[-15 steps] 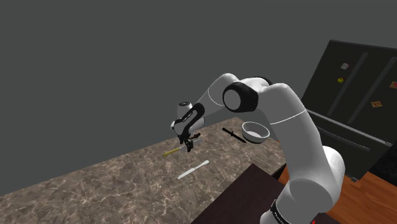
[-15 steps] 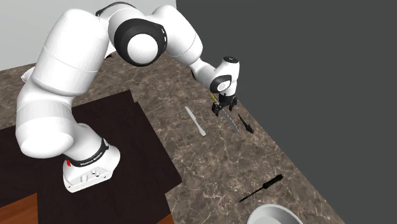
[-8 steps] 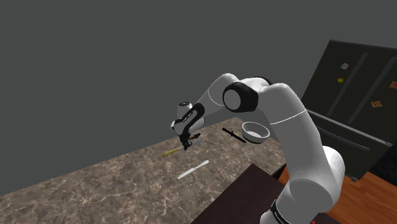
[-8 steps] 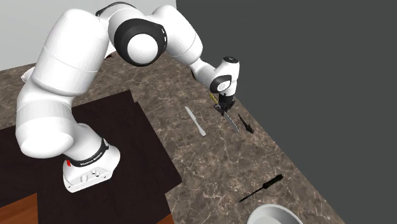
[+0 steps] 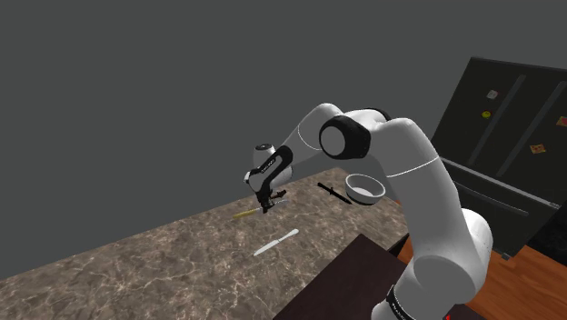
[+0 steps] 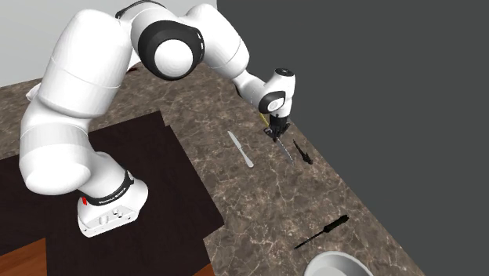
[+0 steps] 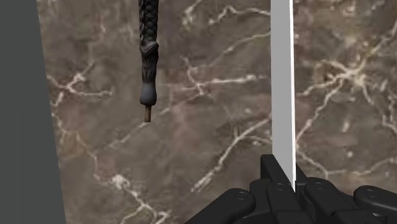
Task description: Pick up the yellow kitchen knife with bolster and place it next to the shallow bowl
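The knife with the yellow handle lies at the back of the brown marble counter, close to the grey wall. My gripper is shut on it near where blade and handle meet. In the wrist view the pale blade runs straight out from between the clasping fingers. From the second exterior view the gripper points down, with the blade sticking out past it. The shallow white bowl stands further along the counter, beside my arm in the shoulder view, and its rim shows at the second exterior view's bottom edge.
A white knife lies nearer the stand. A black knife rests beside the bowl. A small dark textured tool lies beside the blade, against the wall. A dark fridge stands at the shoulder view's right.
The fingers stood open around the knife a second ago and have closed on it. The hand has barely moved otherwise.
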Motion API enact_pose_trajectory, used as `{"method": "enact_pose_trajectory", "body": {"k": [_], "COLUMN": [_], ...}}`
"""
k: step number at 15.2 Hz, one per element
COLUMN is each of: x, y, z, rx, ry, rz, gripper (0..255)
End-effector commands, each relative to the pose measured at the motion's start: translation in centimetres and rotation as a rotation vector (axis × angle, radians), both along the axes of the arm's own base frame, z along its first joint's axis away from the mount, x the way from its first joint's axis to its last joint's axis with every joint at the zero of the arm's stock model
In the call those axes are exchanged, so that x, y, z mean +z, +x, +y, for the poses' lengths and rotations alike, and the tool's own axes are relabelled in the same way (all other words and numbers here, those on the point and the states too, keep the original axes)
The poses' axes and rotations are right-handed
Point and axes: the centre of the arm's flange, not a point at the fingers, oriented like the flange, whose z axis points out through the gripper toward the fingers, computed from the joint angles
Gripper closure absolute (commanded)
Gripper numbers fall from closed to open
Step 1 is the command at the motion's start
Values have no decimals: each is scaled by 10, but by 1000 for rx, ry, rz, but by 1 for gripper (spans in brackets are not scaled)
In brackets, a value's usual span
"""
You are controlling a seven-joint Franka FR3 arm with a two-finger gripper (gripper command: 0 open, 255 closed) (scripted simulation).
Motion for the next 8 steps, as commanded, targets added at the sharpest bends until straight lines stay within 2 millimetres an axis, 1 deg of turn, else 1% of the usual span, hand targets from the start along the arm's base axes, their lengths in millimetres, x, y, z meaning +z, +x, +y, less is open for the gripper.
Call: {"method": "enact_pose_trajectory", "body": {"k": [1,8], "x": [9,46], "y": [0,1], "z": [0,0], "rx": [0,0], "ry": [0,0], "rz": [0,0], "gripper": [255,255]}}
